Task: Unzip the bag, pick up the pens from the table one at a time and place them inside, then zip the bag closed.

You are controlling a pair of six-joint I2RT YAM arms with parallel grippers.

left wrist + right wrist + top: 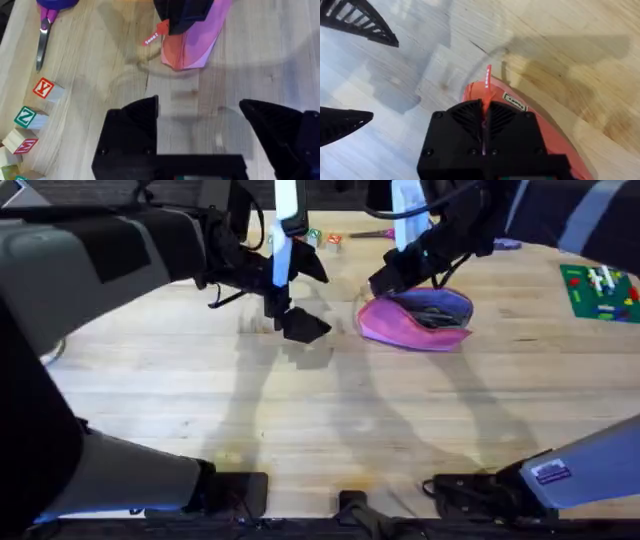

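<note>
The table [330, 410] is a broad span of light planks, and the pink bag [415, 320] lying on its far right-centre part serves as the landmark. The bag is unzipped, its mouth gaping to show blue-grey lining, with dark pens [432, 313] lying inside the opening.

The right gripper [385, 283] sits at the bag's left end, touching it. In the right wrist view its black fingers [502, 120] are pressed together on the thin red zipper pull tab [487, 80], which stands up between them, with the bag's fabric [555, 135] running away underneath and a small white label just beside the tab.

The left gripper [295, 320] hangs low over bare wood to the left of the bag, near it but apart from it. In the left wrist view its two black fingers [130, 125] are spread wide with nothing between them but tabletop [190, 105]; the bag's end [192, 45] lies beyond them, gripped by the other arm.

Farther left of the bag in that same view, a pair of purple-handled scissors [45, 25] lies on the wood, and a row of lettered wooden blocks [30, 117] sits beside them. Well to the right of the bag, near the table's edge, lies a green board [600, 292] with small coloured pieces on it.
</note>
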